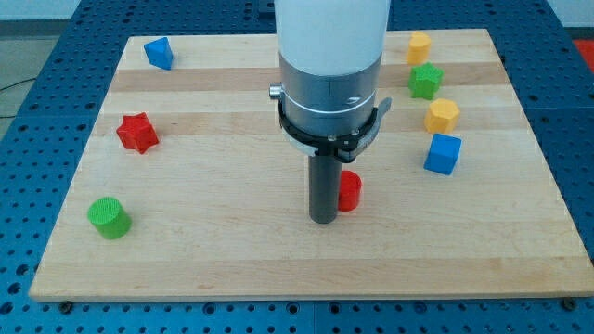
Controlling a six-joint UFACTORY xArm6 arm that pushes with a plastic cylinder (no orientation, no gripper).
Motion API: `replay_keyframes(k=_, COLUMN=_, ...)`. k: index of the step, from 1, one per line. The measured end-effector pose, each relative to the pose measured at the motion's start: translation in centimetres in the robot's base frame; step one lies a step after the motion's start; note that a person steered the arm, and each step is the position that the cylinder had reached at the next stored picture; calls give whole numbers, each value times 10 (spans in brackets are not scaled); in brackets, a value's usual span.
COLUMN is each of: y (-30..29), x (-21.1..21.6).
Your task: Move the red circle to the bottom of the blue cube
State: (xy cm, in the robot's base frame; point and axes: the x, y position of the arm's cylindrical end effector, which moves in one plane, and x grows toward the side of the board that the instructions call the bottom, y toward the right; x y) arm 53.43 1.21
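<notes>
Since my tip sits against the left side of the red circle, I'd push it rightward and slightly down, stopping just below the blue cube. No gripper here, only a bare rod, so nothing opens or closes. Yellow block and green block stand above the cube, clear of my path; red star is well away.
</notes>
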Motion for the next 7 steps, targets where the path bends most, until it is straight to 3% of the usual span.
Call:
replay_keyframes(k=1, y=-29, x=-1)
replay_keyframes(k=3, y=-30, x=-2)
replay_keyframes(k=4, y=5, x=-16)
replay_keyframes(k=5, y=-5, x=-26)
replay_keyframes(k=7, y=71, x=-28)
